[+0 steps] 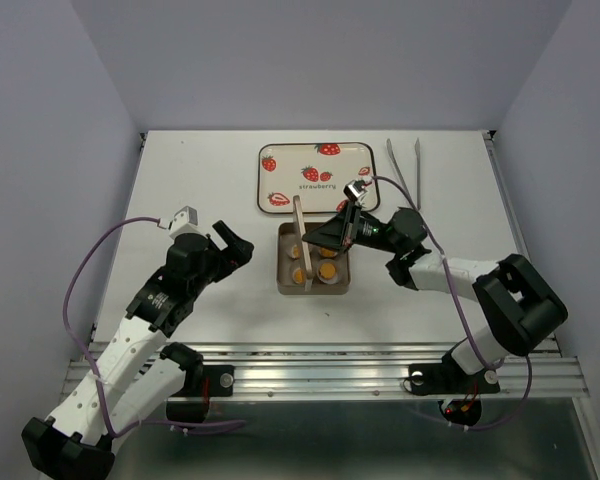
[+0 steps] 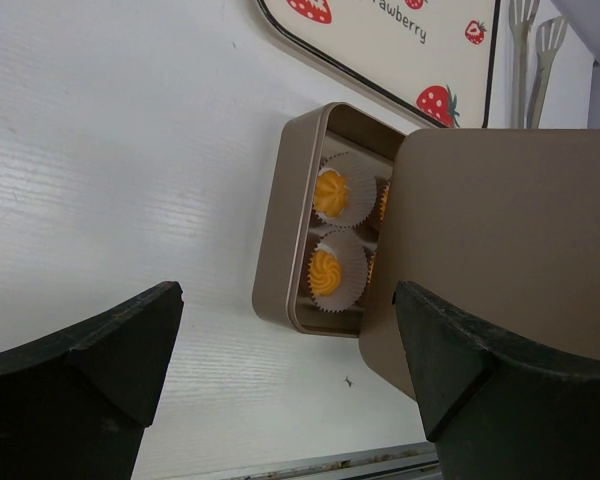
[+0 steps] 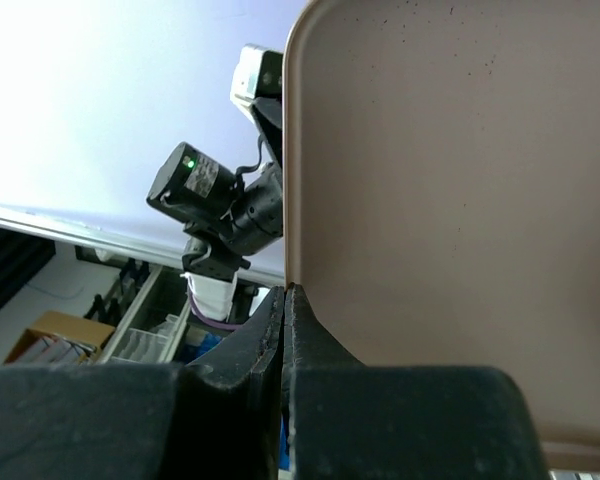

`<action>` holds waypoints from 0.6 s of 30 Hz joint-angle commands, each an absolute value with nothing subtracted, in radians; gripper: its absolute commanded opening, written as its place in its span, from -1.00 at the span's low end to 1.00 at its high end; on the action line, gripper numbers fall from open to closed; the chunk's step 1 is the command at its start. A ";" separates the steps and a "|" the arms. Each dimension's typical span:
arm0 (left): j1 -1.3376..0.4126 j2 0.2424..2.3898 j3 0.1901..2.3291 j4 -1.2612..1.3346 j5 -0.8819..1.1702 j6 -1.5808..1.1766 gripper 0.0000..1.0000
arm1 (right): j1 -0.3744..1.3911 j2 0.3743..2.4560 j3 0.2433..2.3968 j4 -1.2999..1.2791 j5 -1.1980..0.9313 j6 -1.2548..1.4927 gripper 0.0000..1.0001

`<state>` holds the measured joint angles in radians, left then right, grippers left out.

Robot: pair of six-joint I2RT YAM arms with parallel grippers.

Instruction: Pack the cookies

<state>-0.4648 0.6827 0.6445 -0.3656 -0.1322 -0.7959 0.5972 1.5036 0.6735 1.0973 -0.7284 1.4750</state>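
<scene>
The cookies point(image 2: 327, 272) sat in white paper cups inside the open tin point(image 2: 280, 230) at the middle of the table point(image 1: 200, 170). From the left wrist view two showed in full, one beside the other. Slivers of two more peeked out from behind the lid point(image 2: 500, 230).

The right gripper point(image 3: 285, 300) was clamped tight on the lid's edge, its jaws pressed together on the thin metal. It came in from the tin's 3 o'clock side. The lid was held on edge over the tin, seen edge-on from above as a line running 12 to 6 o'clock. Whether it touched the tin could not be told.

The left gripper point(image 1: 238, 243) hung at the tin's 9 o'clock, apart from it, with jaws spread wide and nothing between them.

A strawberry tray point(image 1: 315, 175) lay at the tin's 12 o'clock, and tongs point(image 1: 405, 165) at about 1 o'clock.
</scene>
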 commanded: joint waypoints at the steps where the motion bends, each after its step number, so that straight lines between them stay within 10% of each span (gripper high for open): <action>1: -0.469 0.676 0.653 -0.364 -0.129 -0.802 0.98 | 0.606 1.537 0.681 1.288 -0.693 1.529 -0.99; 18: -0.469 0.698 0.660 -0.370 -0.144 -0.813 0.98 | 0.606 1.681 0.669 1.482 -0.689 1.646 -0.96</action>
